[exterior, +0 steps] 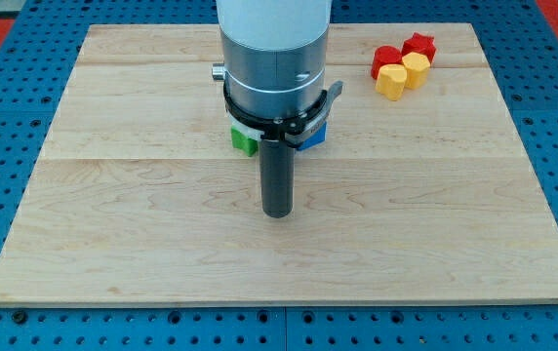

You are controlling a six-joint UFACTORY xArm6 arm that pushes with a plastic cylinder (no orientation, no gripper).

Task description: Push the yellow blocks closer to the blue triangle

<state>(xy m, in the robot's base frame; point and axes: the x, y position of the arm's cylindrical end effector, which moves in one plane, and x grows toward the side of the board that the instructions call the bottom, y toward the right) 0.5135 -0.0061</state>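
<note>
My tip (278, 214) below half-hidden green block (244, 140), blue block (315, 136).

- No writing, label, brand, number or sign can be read anywhere in the camera view.
</note>
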